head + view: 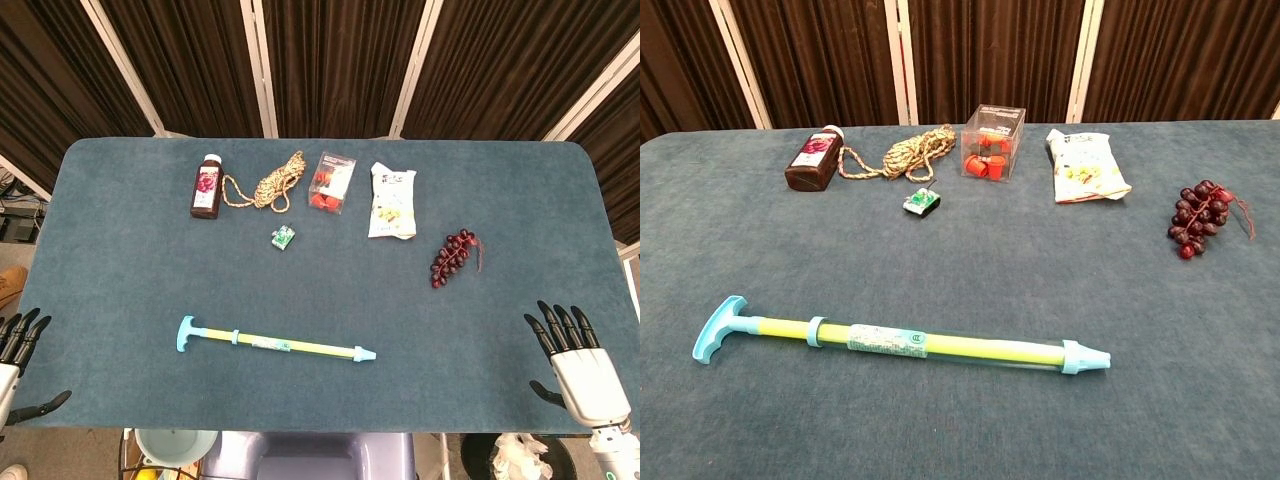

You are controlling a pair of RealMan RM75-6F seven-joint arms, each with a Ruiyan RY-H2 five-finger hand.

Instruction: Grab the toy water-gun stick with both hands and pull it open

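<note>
1. Reading the scene, we judge that nothing of the task is done: the long yellow-and-turquoise plastic toy water-gun stick (277, 343) lies flat and untouched on the blue felt-covered table (120, 250), toward 6 o'clock of the table's middle.
2. Its T-shaped turquoise handle (717, 328) points to 9 o'clock and its turquoise nozzle cap (1085, 358) to 3 o'clock; the plunger looks pushed nearly all the way in.
3. Our left hand (12, 360) sits at the table's 8 o'clock corner, holding nothing, fingers apart, well away from the handle.
4. Our right hand (572, 360) sits at the 4 o'clock corner, likewise holding nothing with fingers spread upward, well apart from the nozzle.
5. Neither hand shows in the chest view.
6. What is left, as we judge it: bring the left hand onto the handle end, the right onto the barrel near the nozzle, close both, then draw them apart along the 9-to-3 line.
</note>
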